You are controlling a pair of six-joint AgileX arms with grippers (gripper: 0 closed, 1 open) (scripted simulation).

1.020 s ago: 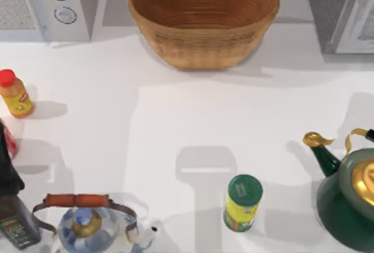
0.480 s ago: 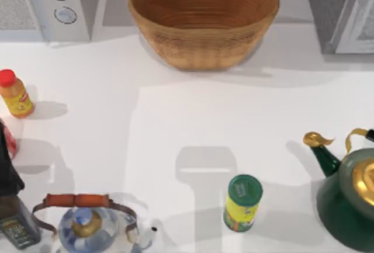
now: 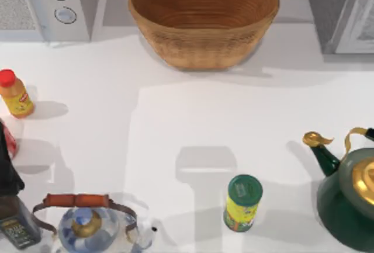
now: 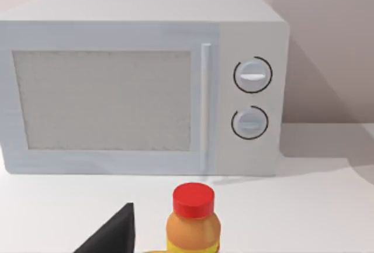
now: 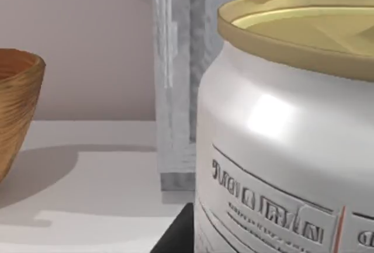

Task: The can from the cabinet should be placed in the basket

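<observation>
One white can (image 5: 280, 142) fills the right wrist view (grip unclear), one basket (image 3: 203, 16) beside one cabinet (image 3: 342, 10).

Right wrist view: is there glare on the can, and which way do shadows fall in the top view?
Right wrist view: a soft bright highlight sits on the white cylindrical can below its gold top. Top view: the woven wicker basket and yellow-green canister cast shadows toward the right.

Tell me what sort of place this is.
Probably a kitchen counter, in a rendered simulation: a white microwave at the back left, a wicker basket at the back middle, and two kettles along the front edge of the white table.
</observation>
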